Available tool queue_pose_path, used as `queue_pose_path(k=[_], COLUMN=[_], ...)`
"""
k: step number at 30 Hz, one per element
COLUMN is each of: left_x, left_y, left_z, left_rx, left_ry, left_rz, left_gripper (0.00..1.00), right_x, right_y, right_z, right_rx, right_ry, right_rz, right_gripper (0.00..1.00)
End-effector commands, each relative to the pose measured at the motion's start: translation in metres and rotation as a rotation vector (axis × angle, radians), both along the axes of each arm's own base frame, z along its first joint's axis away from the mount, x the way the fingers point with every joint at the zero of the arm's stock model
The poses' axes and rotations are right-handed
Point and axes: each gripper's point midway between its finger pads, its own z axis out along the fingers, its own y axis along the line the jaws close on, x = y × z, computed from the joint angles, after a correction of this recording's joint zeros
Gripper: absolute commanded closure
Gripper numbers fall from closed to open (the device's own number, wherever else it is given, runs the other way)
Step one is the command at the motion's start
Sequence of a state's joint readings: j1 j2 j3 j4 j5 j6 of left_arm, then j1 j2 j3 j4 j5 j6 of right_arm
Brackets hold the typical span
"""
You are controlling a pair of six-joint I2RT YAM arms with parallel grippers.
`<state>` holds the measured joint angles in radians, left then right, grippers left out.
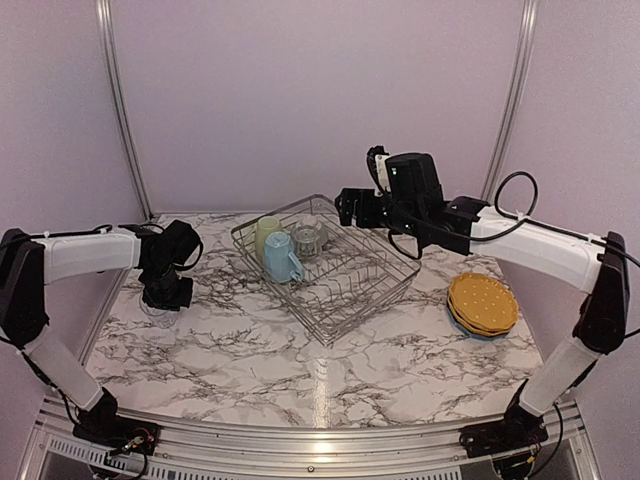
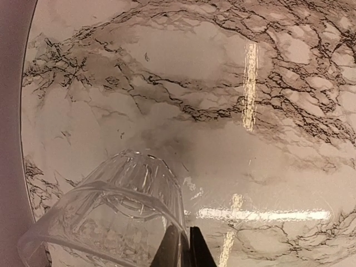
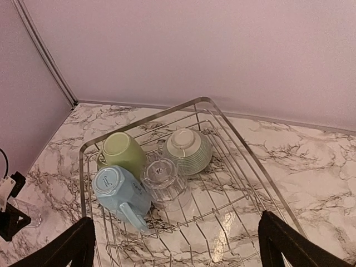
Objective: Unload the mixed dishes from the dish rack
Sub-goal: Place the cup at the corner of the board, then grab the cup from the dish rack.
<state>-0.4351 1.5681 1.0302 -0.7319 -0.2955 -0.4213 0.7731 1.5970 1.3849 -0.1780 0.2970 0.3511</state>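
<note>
We see a table [image 1: 300,370] with a glossy white marble-patterned top veined in dark grey, closed in by pale walls [image 1: 320,90] at the far side and to the left and right. Directly on it stands the dish rack [image 1: 352,292], a silver wire basket set cornerwise toward the far middle. Well apart to its right lies a stack of plates [image 1: 482,303], yellow-orange on top with a blue edge showing beneath. Near the left edge we find a clear glass [image 1: 160,316] low against the marble, though we cannot tell whether it rests on it.
</note>
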Motion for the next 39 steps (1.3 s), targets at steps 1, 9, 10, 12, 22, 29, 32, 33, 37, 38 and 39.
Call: queue_pose_path(k=[1, 9, 10, 12, 22, 29, 32, 33, 37, 38, 39], left_x=[-0.002, -0.003, -0.003, -0.003, 0.015, 0.033, 0.040, 0.043, 0.047, 0.046, 0.045], left_y=[0.001, 0.009, 0.009, 0.011, 0.027, -0.001, -0.026, -0.035, -0.062, -0.067, -0.069], left_z=[-0.014, -0.016, -0.016, -0.012, 0.053, 0.135, 0.187, 0.208, 0.284, 0.302, 0.316], left_rx=[-0.002, 0.030, 0.033, 0.037, 0.097, -0.108, -0.274, -0.337, -0.550, -0.595, -0.628], left_ry=[0.031, 0.032, 0.031, 0.022, -0.176, -0.383, -0.508, -0.566, -0.775, -0.831, -0.883], left_rz=[0.001, 0.008, 0.007, 0.007, 0.022, -0.017, -0.074, -0.094, -0.175, -0.197, -0.212], left_gripper=[1.00, 0.84, 0.77, 0.66, 0.31, 0.08, 0.01, 0.01, 0.01, 0.01, 0.01], right_x=[-0.016, -0.023, -0.022, -0.020, -0.012, -0.004, 0.007, 0.012, 0.033, 0.038, 0.044], right_y=[-0.015, 0.003, 0.006, 0.011, 0.041, 0.058, 0.061, 0.059, 0.057, 0.056, 0.054], right_z=[0.041, 0.039, 0.038, 0.032, -0.011, -0.030, -0.031, -0.032, -0.039, -0.041, -0.043], right_rx=[0.006, 0.025, 0.024, 0.014, -0.118, -0.202, -0.226, -0.238, -0.301, -0.314, -0.319], right_ry=[-0.133, -0.146, -0.139, -0.114, 0.054, 0.141, 0.140, 0.140, 0.128, 0.124, 0.124], right_rz=[0.023, 0.127, 0.140, 0.152, 0.253, 0.304, 0.282, 0.253, 0.183, 0.171, 0.155], right_gripper=[0.01, 0.02, 0.02, 0.02, 0.01, 0.02, 0.02, 0.02, 0.02, 0.01, 0.02])
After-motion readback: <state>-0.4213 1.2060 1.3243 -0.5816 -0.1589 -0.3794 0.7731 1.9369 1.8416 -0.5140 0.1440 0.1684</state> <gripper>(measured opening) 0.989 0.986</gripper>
